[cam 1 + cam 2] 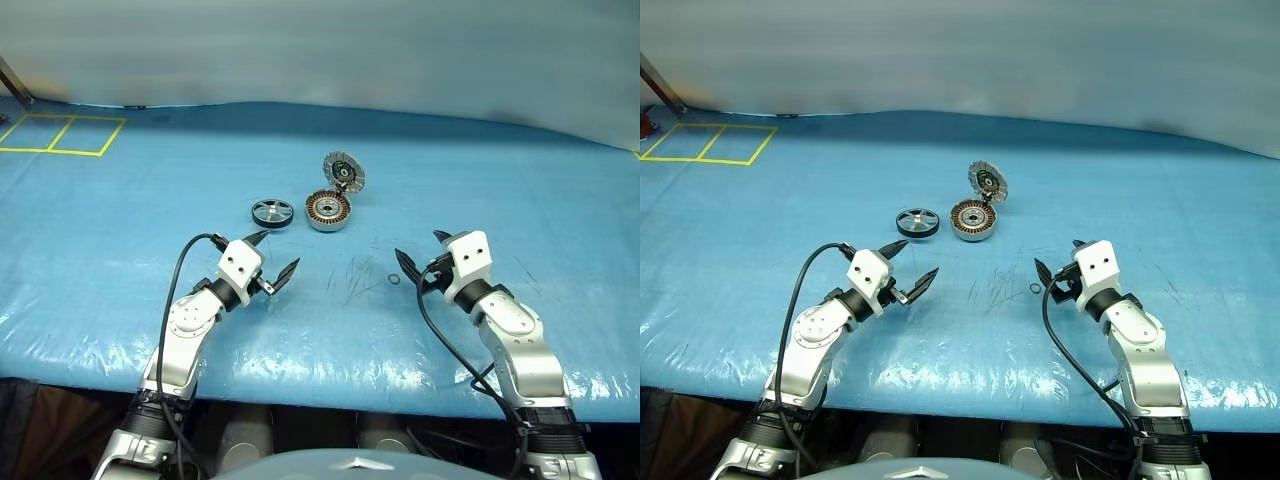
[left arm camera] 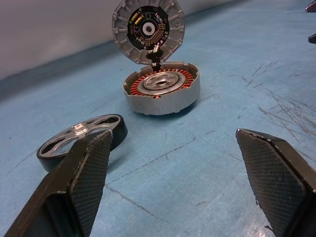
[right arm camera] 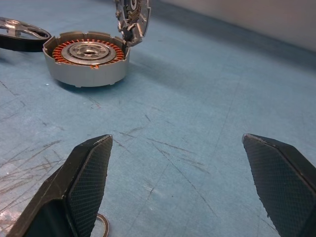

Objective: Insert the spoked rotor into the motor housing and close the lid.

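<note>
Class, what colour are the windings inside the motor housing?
Copper-orange windings, clearest in the left wrist view.

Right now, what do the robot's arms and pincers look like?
Both arms are silver-grey metal segments with black joints. Each ends in a white block carrying the left pincer and the right pincer, each with two pointed black fingers with cross-hatched pads. A black cable loops along each arm.

The rotor (image 1: pixel 272 212) has a black ring and silver spokes. The housing (image 1: pixel 328 211) is silver-grey with copper-orange windings. The lid (image 1: pixel 343 171) is ribbed grey, dark-centred. The table (image 1: pixel 120 250) is blue, with yellow lines (image 1: pixel 62 135) at its far left corner.
</note>
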